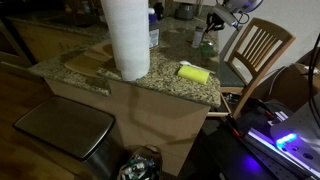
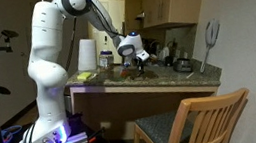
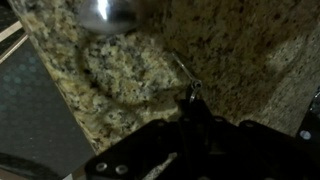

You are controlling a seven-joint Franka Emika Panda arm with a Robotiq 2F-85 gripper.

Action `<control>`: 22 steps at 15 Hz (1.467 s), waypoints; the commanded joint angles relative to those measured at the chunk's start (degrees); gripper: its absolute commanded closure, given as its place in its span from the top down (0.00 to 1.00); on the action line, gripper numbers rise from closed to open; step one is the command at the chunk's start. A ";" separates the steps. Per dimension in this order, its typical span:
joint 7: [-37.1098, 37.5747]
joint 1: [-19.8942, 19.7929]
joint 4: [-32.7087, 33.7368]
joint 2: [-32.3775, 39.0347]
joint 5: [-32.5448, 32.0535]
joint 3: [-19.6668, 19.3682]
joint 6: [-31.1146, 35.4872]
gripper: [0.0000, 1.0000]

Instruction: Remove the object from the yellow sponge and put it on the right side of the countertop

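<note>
The gripper (image 3: 190,102) comes in from the bottom of the wrist view with its two dark fingers drawn together at the tips. The object (image 3: 185,76), a thin silvery sliver, sticks out from between them toward the upper left. The claw therefore looks clenched on the object, though the view is dim and blurred and the pinch itself is hard to make out. Whether the object's far end touches the stone cannot be told. Beneath it lies the speckled countertop (image 3: 120,95), whose edge runs down the left of that view, and a shiny round metal thing (image 3: 108,12) sits at the top edge. In an exterior view the white arm (image 2: 49,54) rises from its base and reaches over the slab. The gripper hangs low above the stone about midway along it, among small dark items too small to name. The sponge (image 1: 195,73) lies flat near the slab's edge, well apart from the gripper, and its top shows plain yellow. The roll (image 1: 127,35) stands upright on the countertop near the sponge, as both exterior views show. A wooden chair (image 1: 258,48) stands by the slab, and a bin (image 1: 65,128) with a metal lid sits on the floor below it.
</note>
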 commanded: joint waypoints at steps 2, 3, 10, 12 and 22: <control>4.36 -0.98 1.30 2.11 -0.45 0.72 0.87 0.35; 5.27 -1.00 1.26 1.99 -0.71 0.61 0.69 0.37; 9.17 -0.84 -0.48 -4.82 -3.70 -0.30 2.20 0.85; 4.31 -1.53 -2.36 -11.45 1.81 0.33 0.95 0.98; -11.99 1.90 -4.77 -32.58 17.50 0.05 -14.37 1.00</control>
